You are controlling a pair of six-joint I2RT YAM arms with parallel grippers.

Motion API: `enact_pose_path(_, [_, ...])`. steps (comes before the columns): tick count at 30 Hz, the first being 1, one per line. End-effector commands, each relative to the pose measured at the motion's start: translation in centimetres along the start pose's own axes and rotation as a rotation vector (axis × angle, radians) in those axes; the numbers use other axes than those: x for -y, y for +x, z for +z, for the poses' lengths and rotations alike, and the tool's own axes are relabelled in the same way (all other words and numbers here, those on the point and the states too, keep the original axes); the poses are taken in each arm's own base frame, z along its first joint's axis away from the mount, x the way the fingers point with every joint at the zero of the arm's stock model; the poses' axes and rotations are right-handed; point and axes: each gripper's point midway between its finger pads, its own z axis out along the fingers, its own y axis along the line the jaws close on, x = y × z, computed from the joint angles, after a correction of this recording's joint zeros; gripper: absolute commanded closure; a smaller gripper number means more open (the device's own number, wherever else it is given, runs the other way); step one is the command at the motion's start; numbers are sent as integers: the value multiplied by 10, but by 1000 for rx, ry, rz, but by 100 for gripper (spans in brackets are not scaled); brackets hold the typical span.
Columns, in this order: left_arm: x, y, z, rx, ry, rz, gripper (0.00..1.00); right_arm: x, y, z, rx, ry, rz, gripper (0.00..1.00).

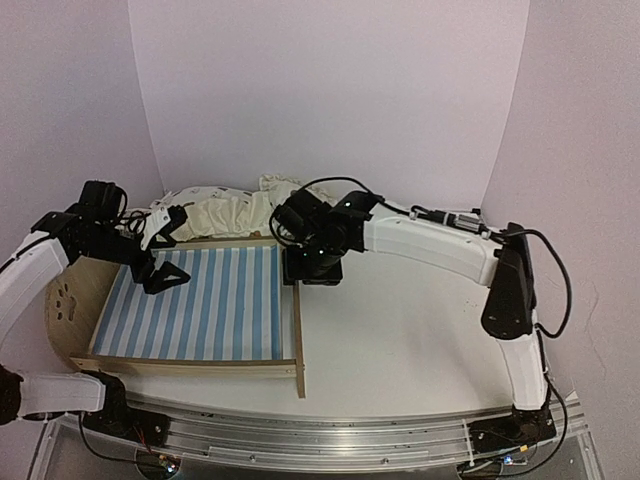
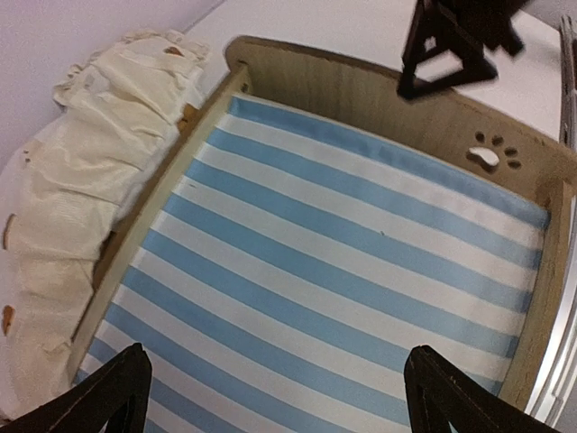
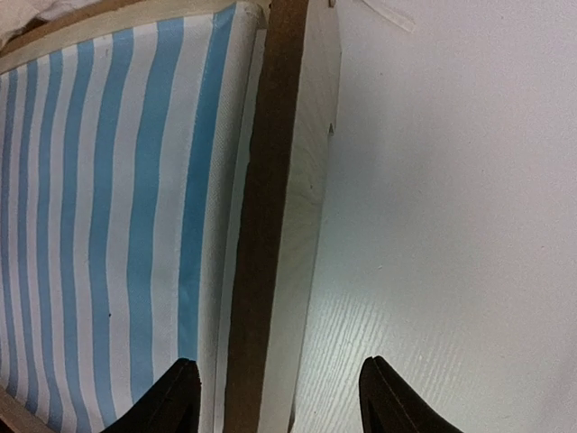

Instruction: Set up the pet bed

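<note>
The table [image 1: 420,340] carries the pet bed [image 1: 190,366], whose long axis runs left to right across it. Its blue-and-white striped base [image 1: 200,300] lies bare, so by my reading the setting-up is mostly ahead. The cream bedding [image 1: 230,210] sits in a rumpled heap outside the frame, pressed against the far rail [image 2: 153,203]. I cannot separate duvet from pillow in that pile.

What the coming move seems to turn on is the right-hand end board [image 3: 288,207]. It stands crossways to the bed's length and directly under the right tool [image 1: 312,270]. That tool is partly open and straddles the board, with one fingertip on the striped side and the other on the table side. A gap shows on either side in the wrist view, so nothing is gripped. Whether the tips are down past the board's top edge I cannot tell. The right arm is plainly the nearer one to this board – a squeeze here would probably take hold of the frame.

The left tool [image 1: 168,248] hangs above the other end of the base, spread fully wide and empty. From it the bedding lies just beyond the far rail, and this arm is the closer one to it.
</note>
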Motion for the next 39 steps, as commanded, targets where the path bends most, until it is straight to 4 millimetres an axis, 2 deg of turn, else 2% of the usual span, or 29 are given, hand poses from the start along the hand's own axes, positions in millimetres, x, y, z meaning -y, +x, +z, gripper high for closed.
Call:
enact_pose_path(1, [-47, -50, -27, 70, -168, -160, 0, -9, 11, 23, -43, 25, 30, 47])
enact_pose_path(3, [-69, -65, -36, 114, -257, -233, 0, -2, 11, 26, -24, 63, 37, 60])
enact_pose_path(5, [-86, -75, -41, 148, -327, -264, 0, 10, 8, 22, 12, 108, 40, 71])
enact_pose_path(8, [-100, -83, -35, 165, -355, -209, 0, 33, 6, 10, 65, 190, 34, 76])
enact_pose_path(10, [-109, -86, -22, 144, -339, -142, 0, 48, 2, -6, 111, 228, 50, 78])
enact_pose_path(13, [-111, -82, 19, 42, -242, 10, 0, 66, 8, -17, 129, 268, 68, 79])
enact_pose_path(14, [-115, -74, 41, -19, -213, 42, 0, 68, 10, -18, 126, 272, 70, 79])
enact_pose_path(18, [-140, -61, 95, -156, -182, 152, 0, 72, 20, -17, 94, 266, 93, 79])
enact_pose_path(22, [-181, -57, 137, -225, -237, 151, 0, 73, 23, -18, 87, 260, 127, 78])
enact_pose_path(24, [-203, -60, 150, -239, -287, 130, 0, 74, 24, -20, 87, 257, 129, 78])
enact_pose_path(26, [-216, -61, 164, -247, -305, 111, 1, 75, 24, -23, 91, 256, 130, 78])
enact_pose_path(27, [-217, -57, 172, -257, -289, 105, 3, 77, 25, -24, 92, 260, 131, 78])
enact_pose_path(29, [-210, -51, 183, -270, -251, 113, 10, 81, 26, -28, 100, 268, 135, 78])
enact_pose_path(31, [-202, -47, 188, -278, -225, 119, 28, 87, 25, -32, 117, 285, 138, 79])
enact_pose_path(33, [-193, -57, 186, -249, -194, 123, 65, 95, 25, -36, 137, 305, 140, 81])
enact_pose_path(34, [-193, -68, 181, -217, -197, 117, 85, 98, 24, -39, 149, 314, 142, 81])
enact_pose_path(35, [-193, -82, 174, -180, -206, 115, 99, 102, 24, -42, 162, 325, 143, 82])
enact_pose_path(37, [-199, -123, 150, -69, -249, 115, 100, 112, 24, -47, 187, 352, 150, 84])
enact_pose_path(39, [-207, -174, 115, 75, -310, 113, 100, 123, 24, -54, 223, 381, 165, 87])
